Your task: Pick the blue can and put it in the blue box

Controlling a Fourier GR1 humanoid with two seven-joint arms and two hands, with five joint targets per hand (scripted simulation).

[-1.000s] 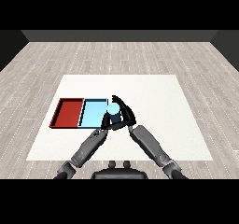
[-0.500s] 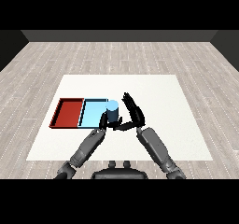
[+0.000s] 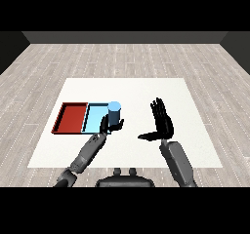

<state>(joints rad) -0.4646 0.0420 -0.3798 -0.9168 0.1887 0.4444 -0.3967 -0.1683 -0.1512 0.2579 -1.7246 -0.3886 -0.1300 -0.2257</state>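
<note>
Left hand (image 3: 106, 125) curled round blue can (image 3: 114, 114), can upright at the right edge of the blue tray (image 3: 95, 117). Right hand (image 3: 161, 122) well right of the can, fingers straight and apart, holding nothing. Red tray (image 3: 72, 118) touching blue tray's left side on white table (image 3: 132, 89).

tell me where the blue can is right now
Left of centre in the head view, the blue can stands at the light blue tray's right edge, held by the left hand.
</note>
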